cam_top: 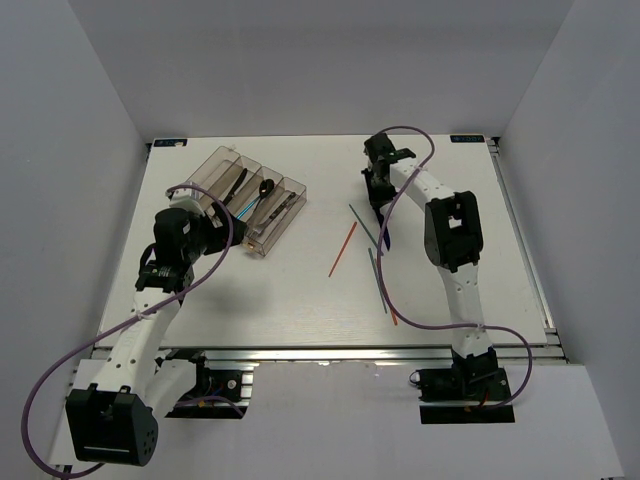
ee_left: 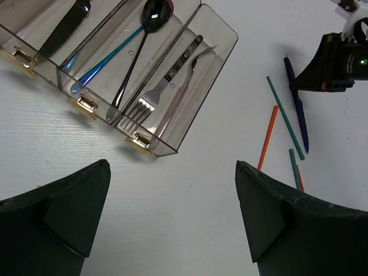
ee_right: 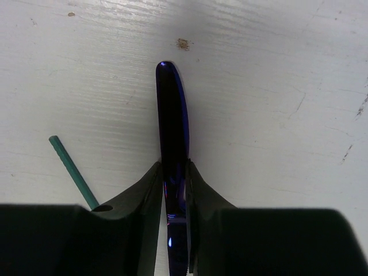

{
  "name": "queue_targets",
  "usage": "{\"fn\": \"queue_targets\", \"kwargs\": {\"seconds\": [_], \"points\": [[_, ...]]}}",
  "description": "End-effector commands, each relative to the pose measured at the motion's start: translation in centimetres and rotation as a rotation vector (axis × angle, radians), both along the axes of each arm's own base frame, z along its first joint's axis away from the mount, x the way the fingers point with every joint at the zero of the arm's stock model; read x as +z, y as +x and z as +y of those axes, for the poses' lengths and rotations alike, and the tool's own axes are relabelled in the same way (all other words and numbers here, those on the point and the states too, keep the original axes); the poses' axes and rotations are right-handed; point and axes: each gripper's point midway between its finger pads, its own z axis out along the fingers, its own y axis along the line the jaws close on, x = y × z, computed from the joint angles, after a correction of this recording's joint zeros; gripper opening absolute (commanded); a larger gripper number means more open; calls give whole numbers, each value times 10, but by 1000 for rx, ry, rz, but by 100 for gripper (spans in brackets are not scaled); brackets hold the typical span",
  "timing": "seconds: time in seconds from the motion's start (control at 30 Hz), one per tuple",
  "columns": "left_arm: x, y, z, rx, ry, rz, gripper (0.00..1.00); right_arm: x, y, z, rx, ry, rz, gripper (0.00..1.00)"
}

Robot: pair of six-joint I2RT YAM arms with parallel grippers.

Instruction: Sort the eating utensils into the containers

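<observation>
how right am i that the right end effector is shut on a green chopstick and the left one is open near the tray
One slip: the right end effector is shut on the dark blue knife, not a green chopstick, which lies loose beside it in the right wrist view. The left end effector is open near the tray.

- Clear smoky-brown tray (ee_left: 221, 54) with four long compartments sits angled at the table's far left.
- Silver fork (ee_left: 164, 98) lies in the tray's end compartment, with a dark spoon (ee_left: 155, 12) in the next one.
- Dark blue knife (ee_right: 171, 115) is pinched partway along its length in the right gripper (ee_right: 174, 169).
- Orange chopstick (cam_top: 342, 249) and green chopsticks (cam_top: 377, 280) lie loose mid-table.
</observation>
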Motion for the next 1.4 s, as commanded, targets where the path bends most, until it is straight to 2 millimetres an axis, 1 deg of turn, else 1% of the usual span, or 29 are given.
{"fn": "queue_targets", "kwargs": {"seconds": [0.0,0.03,0.07,0.1,0.13,0.17,0.2,0.23,0.27,0.3,0.33,0.37,0.4,0.43,0.5,0.53,0.6,0.63,0.67,0.7,0.73,0.8,0.83,0.9,0.97,1.07,1.13,1.27,1.37], "points": [[4,0,-2,-4,-12,-12,98,-32,-18,-4,-13,31,85,0],[6,1,-3,-9,-19,-18,98,-22,-13,-3,-17,49,55,0],[5,1,-6,-10,-40,-13,98,0,-5,2,-13,85,-8,0],[7,3,-7,-5,-64,-18,98,11,-1,2,-26,97,-42,0],[10,6,-10,33,-143,-6,98,23,2,3,-27,112,-76,0],[7,7,-13,46,-188,7,98,46,6,7,-15,152,-145,0],[15,12,-26,1,-259,-21,98,57,8,8,-25,163,-176,0],[19,12,-38,-11,-366,-11,98,80,9,6,-31,172,-227,0],[17,12,-45,-26,-413,-21,98,85,9,2,-40,168,-250,0],[28,21,-49,-19,-446,-77,98,91,9,1,-43,167,-265,0],[30,20,-63,-40,-464,-80,98,107,7,0,-44,171,-294,0],[34,23,-68,-41,-465,-95,98,109,4,-2,-40,169,-295,0],[36,34,-70,-3,-455,-112,98,112,2,-3,-40,164,-299,0],[38,33,-87,-31,-463,-110,98,121,0,-5,-29,162,-313,0],[52,41,-101,-48,-500,-153,98,121,-7,-11,-26,132,-298,0],[47,43,-118,-73,-537,-133,98,124,-10,-14,-21,121,-295,0],[71,49,-137,-119,-599,-210,98,118,-27,-14,-8,125,-241,0],[66,58,-144,-128,-596,-212,98,128,-37,-4,23,183,-237,0],[68,63,-150,-140,-596,-218,98,131,-45,0,40,215,-231,0],[70,68,-154,-146,-597,-223,98,121,-58,6,61,251,-211,0],[78,74,-157,-156,-605,-244,98,146,-71,15,93,323,-251,0],[79,82,-166,-190,-615,-263,98,160,-97,38,184,448,-249,0],[86,85,-170,-208,-629,-274,98,170,-116,48,225,477,-257,0],[86,83,-186,-278,-655,-273,98,180,-134,63,292,498,-267,0],[83,83,-195,-306,-673,-251,98,193,-154,78,388,602,-265,0],[71,77,-206,-323,-689,-220,96,207,-165,87,423,674,-259,0],[63,72,-214,-340,-713,-190,95,207,-167,94,428,674,-252,0],[68,64,-225,-389,-749,-200,94,210,-169,102,438,668,-254,0],[74,59,-228,-410,-768,-204,94,211,-168,101,422,650,-269,0]]}}
